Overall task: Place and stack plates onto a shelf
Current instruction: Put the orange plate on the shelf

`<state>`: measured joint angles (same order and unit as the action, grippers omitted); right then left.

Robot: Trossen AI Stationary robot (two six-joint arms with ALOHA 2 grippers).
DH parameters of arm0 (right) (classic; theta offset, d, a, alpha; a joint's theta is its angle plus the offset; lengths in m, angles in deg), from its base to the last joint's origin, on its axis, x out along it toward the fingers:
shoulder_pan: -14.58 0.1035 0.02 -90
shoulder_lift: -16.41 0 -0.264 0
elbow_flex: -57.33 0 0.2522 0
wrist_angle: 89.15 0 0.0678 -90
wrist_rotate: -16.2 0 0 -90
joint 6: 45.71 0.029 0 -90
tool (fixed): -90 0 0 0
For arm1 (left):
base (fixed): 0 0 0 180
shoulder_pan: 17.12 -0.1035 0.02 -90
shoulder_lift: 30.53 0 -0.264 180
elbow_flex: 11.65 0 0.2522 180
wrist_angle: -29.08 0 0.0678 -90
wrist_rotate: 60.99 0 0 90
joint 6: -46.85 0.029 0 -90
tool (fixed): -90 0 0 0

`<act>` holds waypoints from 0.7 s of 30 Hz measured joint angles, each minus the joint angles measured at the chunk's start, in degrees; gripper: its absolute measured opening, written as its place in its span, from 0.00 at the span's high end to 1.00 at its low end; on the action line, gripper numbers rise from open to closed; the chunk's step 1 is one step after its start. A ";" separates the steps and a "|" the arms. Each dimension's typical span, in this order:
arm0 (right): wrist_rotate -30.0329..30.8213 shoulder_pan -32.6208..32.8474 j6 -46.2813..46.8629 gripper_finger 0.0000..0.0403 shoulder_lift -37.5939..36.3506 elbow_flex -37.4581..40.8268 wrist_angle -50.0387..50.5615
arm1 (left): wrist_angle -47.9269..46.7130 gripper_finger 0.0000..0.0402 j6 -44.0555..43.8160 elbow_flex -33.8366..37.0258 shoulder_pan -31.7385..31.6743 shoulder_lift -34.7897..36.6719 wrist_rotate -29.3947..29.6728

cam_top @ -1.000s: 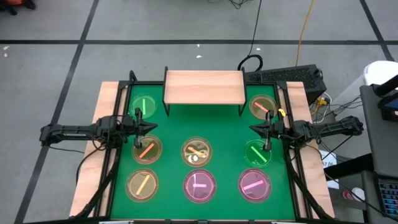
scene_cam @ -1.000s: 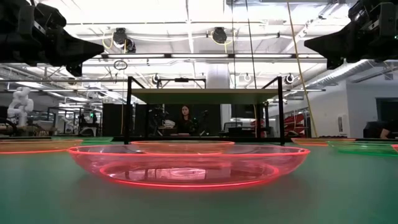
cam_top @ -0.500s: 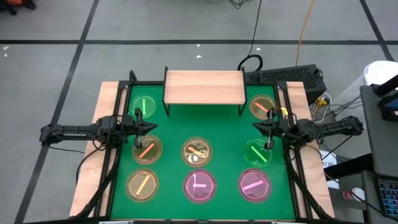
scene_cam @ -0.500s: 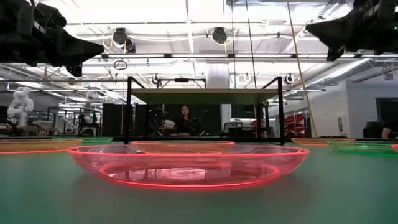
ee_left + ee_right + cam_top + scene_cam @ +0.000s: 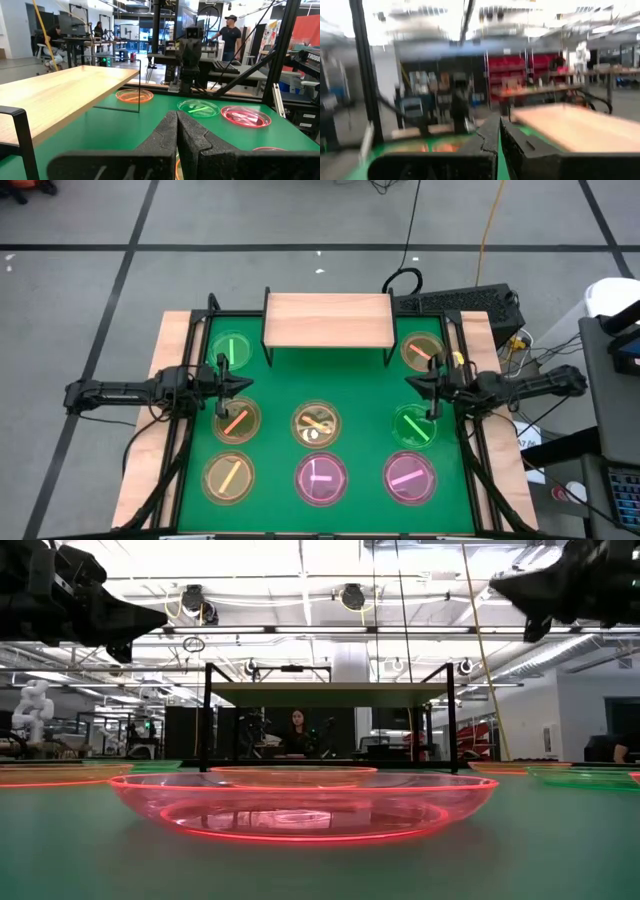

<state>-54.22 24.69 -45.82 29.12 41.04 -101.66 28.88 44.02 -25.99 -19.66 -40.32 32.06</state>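
Note:
Several small translucent plates lie flat on the green table top: a green one (image 5: 230,350) and an amber one (image 5: 422,351) at the far side, two amber (image 5: 236,420) (image 5: 316,424) and a green (image 5: 413,426) in the middle row, an amber (image 5: 229,477) and two pink (image 5: 321,478) (image 5: 410,477) nearest. The light-wood shelf (image 5: 328,320) stands on black legs at the far edge, nothing on it. My left gripper (image 5: 250,384) hovers shut at the table's left side; my right gripper (image 5: 407,385) hovers shut at the right side. Both point inward, high above the plates.
A black frame (image 5: 196,330) runs along the table's sides, close under both arms. A keyboard (image 5: 470,302) and cables lie beyond the far right corner. In the low view a pink plate (image 5: 300,802) fills the foreground, and a person (image 5: 298,732) sits far behind the shelf.
My right gripper has tipped its fingers upward and rolled slightly, its tip a little higher in the low view; it stays shut. No plate has moved.

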 joint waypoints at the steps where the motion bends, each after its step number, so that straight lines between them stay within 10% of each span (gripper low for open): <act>1: 0.11 0.00 -0.48 1.00 1.31 -0.53 1.00 | -0.01 0.99 0.00 0.00 0.01 0.01 0.00; 21: 0.90 0.13 -2.34 0.89 46.26 -25.27 12.33 | -0.02 0.99 0.00 0.00 -0.01 -0.01 0.00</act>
<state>-53.32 24.82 -48.16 75.38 15.77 -89.33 28.86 44.02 -25.99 -19.67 -40.33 32.06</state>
